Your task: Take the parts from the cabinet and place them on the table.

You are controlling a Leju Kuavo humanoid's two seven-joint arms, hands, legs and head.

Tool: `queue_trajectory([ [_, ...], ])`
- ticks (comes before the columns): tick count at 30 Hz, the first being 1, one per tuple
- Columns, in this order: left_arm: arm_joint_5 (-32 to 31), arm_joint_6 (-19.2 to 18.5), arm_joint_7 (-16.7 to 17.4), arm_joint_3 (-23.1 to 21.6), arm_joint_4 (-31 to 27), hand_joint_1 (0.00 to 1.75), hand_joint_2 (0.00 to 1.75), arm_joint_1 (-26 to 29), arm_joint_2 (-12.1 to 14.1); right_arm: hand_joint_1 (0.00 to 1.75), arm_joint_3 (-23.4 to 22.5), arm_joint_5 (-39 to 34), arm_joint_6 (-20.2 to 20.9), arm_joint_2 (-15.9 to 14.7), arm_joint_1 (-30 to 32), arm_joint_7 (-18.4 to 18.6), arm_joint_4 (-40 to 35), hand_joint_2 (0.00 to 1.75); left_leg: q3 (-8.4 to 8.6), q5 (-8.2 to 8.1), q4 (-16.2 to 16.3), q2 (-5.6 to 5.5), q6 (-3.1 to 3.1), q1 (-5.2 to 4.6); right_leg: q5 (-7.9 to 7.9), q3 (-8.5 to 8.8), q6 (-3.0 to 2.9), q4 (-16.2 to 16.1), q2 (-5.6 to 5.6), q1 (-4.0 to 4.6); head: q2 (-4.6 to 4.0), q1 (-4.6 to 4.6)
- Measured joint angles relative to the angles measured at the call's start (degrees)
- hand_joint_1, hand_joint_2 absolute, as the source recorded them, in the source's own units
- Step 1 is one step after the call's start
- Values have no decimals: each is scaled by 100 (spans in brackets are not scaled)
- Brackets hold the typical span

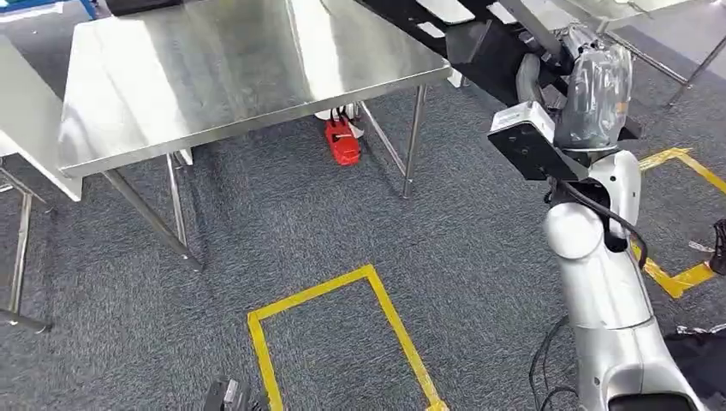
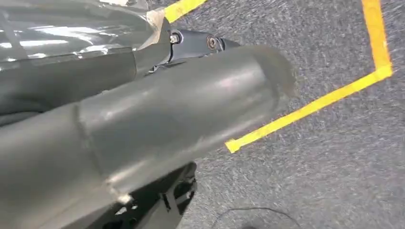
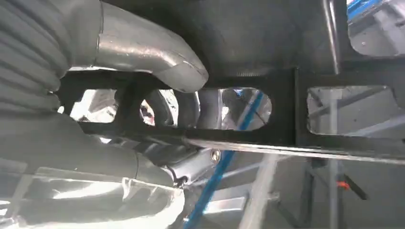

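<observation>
A long flat black part (image 1: 479, 43) with oblong cutouts sticks up and to the left from my raised right hand (image 1: 591, 90), past the right corner of the steel table (image 1: 214, 77). In the right wrist view my right hand (image 3: 119, 95) grips this black part (image 3: 286, 109), the thumb lying over its upper bar and darker fingers showing through a cutout. My left hand (image 2: 143, 119) hangs low over the carpet with its thumb stretched out and nothing in it.
A red object (image 1: 342, 141) lies on the floor under the table. A yellow tape rectangle (image 1: 342, 287) marks the grey carpet in front of me. A second steel table (image 1: 26, 120) stands at the left, and more tape (image 1: 676, 274) at the right.
</observation>
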Motion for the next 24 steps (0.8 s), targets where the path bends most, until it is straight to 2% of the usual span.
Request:
queue_trajectory([
  [1,0,0,0,0,0,0,0,12,2,175,2,0,0,13,-2,2,0,175,-6,-3,0,-27,-8,13,-5,4,-25,-2,-40,7,0,4],
  [2,0,4,0,0,0,0,0,16,31,175,2,0,0,17,-12,0,0,175,-20,-40,40,27,-31,19,12,31,-72,-20,-98,-66,0,11],
  [3,0,2,0,0,0,0,0,19,17,175,2,0,0,26,-15,0,-2,175,-66,-127,191,360,-86,-23,-13,60,-116,-23,-123,-52,0,-20],
  [4,0,4,0,0,0,0,0,11,11,175,2,0,0,31,-20,0,-2,175,-221,-305,501,554,-129,-6,-26,72,-167,-23,-159,-44,0,-74],
  [5,0,4,0,0,0,0,0,3,15,175,2,0,0,28,-20,0,-2,175,-452,-523,950,649,-151,19,-38,82,-185,-23,-193,-29,0,-68],
  [6,0,4,0,0,0,0,0,4,15,175,2,0,0,28,-18,0,0,175,-708,-707,1415,687,-165,35,-48,85,-199,-21,-240,-22,0,-70],
  [7,0,4,0,0,0,0,0,7,13,175,2,0,0,31,-12,0,0,175,-929,-792,1779,689,-177,45,-58,86,-212,-20,-289,-16,0,-77],
  [8,0,4,2,0,0,0,0,11,13,175,4,0,0,31,-7,0,0,175,-1012,-730,1850,688,-178,51,-64,92,-215,-20,-335,-13,0,-72],
  [9,0,4,0,0,0,0,0,11,13,175,4,0,0,33,-7,0,0,175,-936,-537,1624,692,-162,51,-79,105,-226,-20,-379,-4,0,-74],
  [10,0,4,0,0,0,0,0,9,15,175,4,0,0,35,-7,0,0,175,-709,-268,1164,704,-126,49,-96,136,-221,-21,-422,5,0,-77],
  [11,0,7,0,0,0,0,0,8,20,175,4,0,0,37,-9,0,0,175,-418,-13,616,761,-72,32,-121,173,-214,-23,-465,16,0,-72],
  [12,0,4,0,0,0,0,0,6,22,175,2,0,0,37,-11,0,-2,175,-147,151,140,924,14,-12,-140,207,-206,-33,-498,17,0,-74],
  [13,0,7,0,0,0,0,0,-11,31,175,2,0,0,37,-17,0,-2,175,-92,57,45,1003,19,-57,-168,217,-169,-33,-537,87,0,-63],
  [16,50,-20,44,4,0,0,0,-17,30,175,-2,-50,-4,35,-22,15,0,175,-109,47,29,850,72,-95,-185,254,-112,-87,-654,60,0,-72],
  [17,61,-31,61,13,0,0,0,-20,35,175,-11,-90,-9,37,-24,9,2,175,-52,82,-58,807,112,-90,-197,298,-65,-119,-688,99,0,-74],
  [18,68,-48,61,18,0,0,0,-12,37,175,-37,-114,-18,22,-14,-20,11,175,31,135,-140,786,132,-23,-242,225,-51,-18,-553,80,0,-55],
  [19,72,-59,55,20,0,0,0,-21,37,175,-66,-142,-35,9,-9,-42,24,175,54,149,-174,755,169,-18,-361,138,-77,233,-343,79,0,-61],
  [20,74,-66,37,22,-2,0,0,-35,37,175,-101,-168,-66,-20,1,-68,37,175,55,149,-173,710,184,-19,-539,-88,-105,674,-235,59,0,-30],
  [21,74,-70,24,22,-2,0,0,-36,31,175,-131,-181,-70,-39,22,-85,55,175,58,141,-173,665,194,-19,-723,-370,-115,1172,-194,46,0,-11],
  [22,74,-68,20,24,0,0,0,-32,31,175,-157,-188,-72,-53,55,-94,72,175,58,133,-170,625,201,-20,-841,-625,-97,1592,-181,39,0,-15],
  [23,74,-70,17,24,0,0,0,-26,31,175,-168,-195,-74,-59,88,-94,94,175,62,130,-169,580,198,-20,-833,-757,-52,1751,-179,40,0,-7],
  [24,74,-70,17,26,0,0,0,-24,28,175,-181,-194,-74,-70,112,-94,114,175,70,122,-164,539,191,-19,-698,-731,13,1584,-179,27,0,-11],
])
